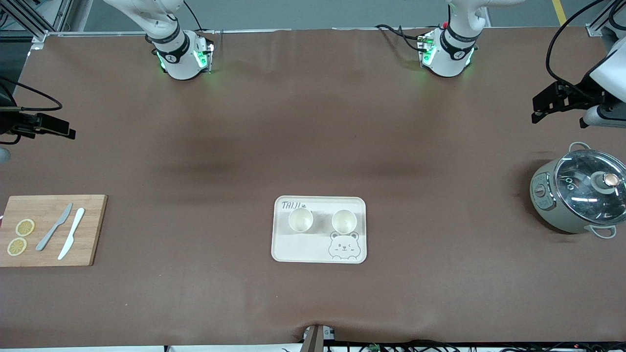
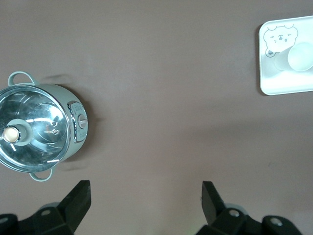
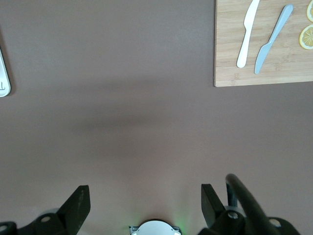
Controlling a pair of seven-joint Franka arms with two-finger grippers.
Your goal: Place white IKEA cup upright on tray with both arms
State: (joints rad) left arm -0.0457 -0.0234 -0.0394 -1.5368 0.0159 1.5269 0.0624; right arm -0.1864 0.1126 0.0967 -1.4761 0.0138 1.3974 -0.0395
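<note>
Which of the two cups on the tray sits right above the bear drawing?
The cup toward the left arm's end of the tray; the bear face lies just below it in the front view. The other cup sits under the lettering.

My desk (image 1: 313,146) is plain matte brown. The flat cream rectangular tray (image 1: 298,249) carries grey "TAIJI" lettering and a grey bear-face drawing, with two glossy white cups (image 1: 300,220) on it. The pale bamboo cutting board (image 1: 90,234) holds yellow lemon slices (image 1: 25,227), a grey knife (image 1: 54,227) and a white knife (image 1: 71,233). The sage-green pot (image 1: 547,200) has a clear glass lid.
</note>
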